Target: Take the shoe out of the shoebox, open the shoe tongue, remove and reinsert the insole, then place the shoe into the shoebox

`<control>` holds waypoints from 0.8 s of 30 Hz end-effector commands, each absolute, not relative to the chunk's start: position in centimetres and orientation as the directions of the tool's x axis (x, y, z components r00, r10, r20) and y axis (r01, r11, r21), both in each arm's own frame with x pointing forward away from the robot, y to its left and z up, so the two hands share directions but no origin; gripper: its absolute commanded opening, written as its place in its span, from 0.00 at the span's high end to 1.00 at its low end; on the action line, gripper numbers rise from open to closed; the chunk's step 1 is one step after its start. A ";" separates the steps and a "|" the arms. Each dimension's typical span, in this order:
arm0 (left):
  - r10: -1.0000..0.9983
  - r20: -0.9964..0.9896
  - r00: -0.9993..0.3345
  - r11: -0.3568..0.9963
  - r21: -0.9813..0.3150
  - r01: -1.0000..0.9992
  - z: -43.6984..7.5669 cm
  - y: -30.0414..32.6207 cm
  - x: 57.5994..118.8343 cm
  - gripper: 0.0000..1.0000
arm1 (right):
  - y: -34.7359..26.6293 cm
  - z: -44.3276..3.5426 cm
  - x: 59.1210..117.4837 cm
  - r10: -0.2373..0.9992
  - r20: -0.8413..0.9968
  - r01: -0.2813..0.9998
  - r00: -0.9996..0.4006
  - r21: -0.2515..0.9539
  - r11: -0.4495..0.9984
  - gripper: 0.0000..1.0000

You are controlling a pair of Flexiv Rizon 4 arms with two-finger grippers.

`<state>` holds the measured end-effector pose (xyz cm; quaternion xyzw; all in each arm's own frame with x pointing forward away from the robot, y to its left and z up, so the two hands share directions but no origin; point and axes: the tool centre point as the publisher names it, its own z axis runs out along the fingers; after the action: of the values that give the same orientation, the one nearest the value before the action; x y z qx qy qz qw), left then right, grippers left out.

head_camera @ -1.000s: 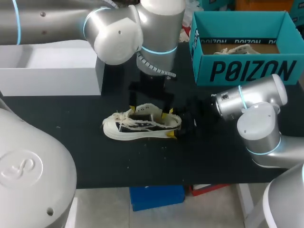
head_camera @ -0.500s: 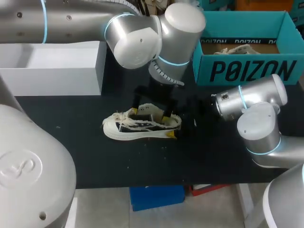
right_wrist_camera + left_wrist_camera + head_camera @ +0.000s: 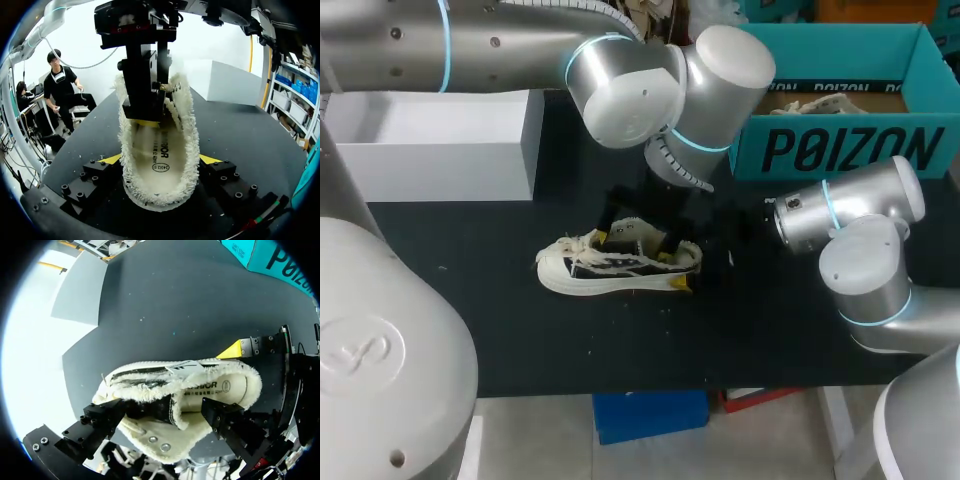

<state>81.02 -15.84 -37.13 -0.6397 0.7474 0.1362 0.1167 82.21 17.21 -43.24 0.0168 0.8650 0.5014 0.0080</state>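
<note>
White shoe (image 3: 620,265) stands on its sole on the black table (image 3: 470,310), heel clamped from both sides between the right gripper (image 3: 161,160) tips; left gripper (image 3: 165,415) sits down in the shoe's mouth, grip not discernible; teal shoebox (image 3: 840,150) lies well apart from both.

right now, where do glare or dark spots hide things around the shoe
Head view: the black left gripper melts into the dark table at the shoe. Left wrist view: the white box is glared out. Right wrist view: backlight silhouettes that gripper.
</note>
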 end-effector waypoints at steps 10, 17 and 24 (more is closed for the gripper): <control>-0.904 -0.392 -0.172 0.151 0.084 -0.985 -37.5 -15.7 80.6 1.00 | 17.3 -43.5 82.3 0.039 0.002 0.021 -0.999 0.867 0.498 1.00; -0.912 -0.368 -0.180 0.153 0.101 -0.983 -37.3 -15.5 80.3 1.00 | 17.3 -43.5 82.3 0.039 0.002 0.021 -0.999 0.867 0.498 1.00; -0.926 -0.330 -0.185 0.160 0.101 -0.982 -36.7 -15.5 80.3 1.00 | 17.3 -43.5 82.3 0.039 0.002 0.021 -0.999 0.867 0.498 1.00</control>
<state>80.40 -16.01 -36.95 -0.6310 0.7537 0.1538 0.1006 82.20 17.20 -43.24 0.0168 0.8650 0.5015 0.0081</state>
